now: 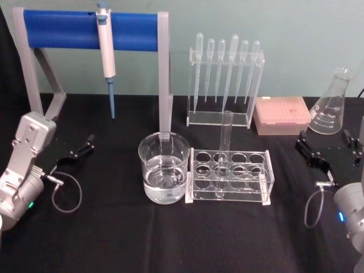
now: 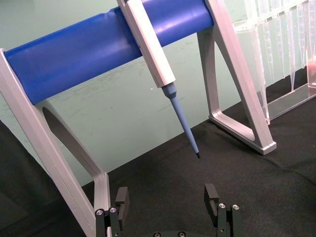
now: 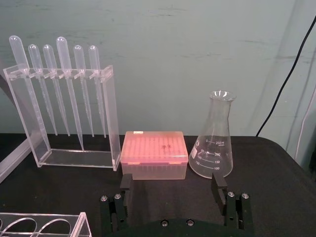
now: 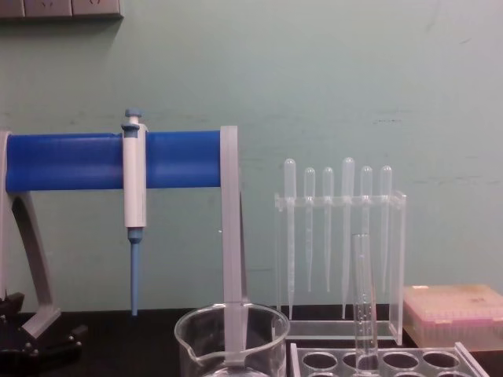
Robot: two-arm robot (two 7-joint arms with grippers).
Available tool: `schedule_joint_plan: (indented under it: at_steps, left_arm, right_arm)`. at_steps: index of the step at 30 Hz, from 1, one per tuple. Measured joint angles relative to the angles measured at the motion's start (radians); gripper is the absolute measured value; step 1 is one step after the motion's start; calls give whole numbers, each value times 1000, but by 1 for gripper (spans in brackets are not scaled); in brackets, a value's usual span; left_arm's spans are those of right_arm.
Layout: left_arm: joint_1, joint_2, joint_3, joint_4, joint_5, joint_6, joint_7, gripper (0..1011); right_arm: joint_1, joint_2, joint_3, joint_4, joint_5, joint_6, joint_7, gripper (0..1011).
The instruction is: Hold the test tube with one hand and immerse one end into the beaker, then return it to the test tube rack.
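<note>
on the black-clothed table [image 1: 170, 239] the test tube [image 1: 223, 149] is seen upright in the clear rack [image 1: 230, 177] just beside the beaker [image 1: 164, 168], while the left gripper [image 1: 79, 152] and right gripper [image 1: 311, 154] are held open and empty at either side.

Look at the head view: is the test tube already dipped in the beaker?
No. The test tube stands upright in the clear rack beside the beaker, and neither tool holds it.

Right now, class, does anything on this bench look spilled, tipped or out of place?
Nothing stands out. The test tube stands upright in its rack, the beaker is upright beside it, and the cloth around them looks dry.
</note>
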Motion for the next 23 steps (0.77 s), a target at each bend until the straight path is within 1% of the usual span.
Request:
schedule_joint_plan:
  at_steps: [23]
  left_arm:
    - [0,0,0,0,0,0,0,1000]
  right_arm:
    - [-3,1,-1,-7,-1,-1,-7,1002]
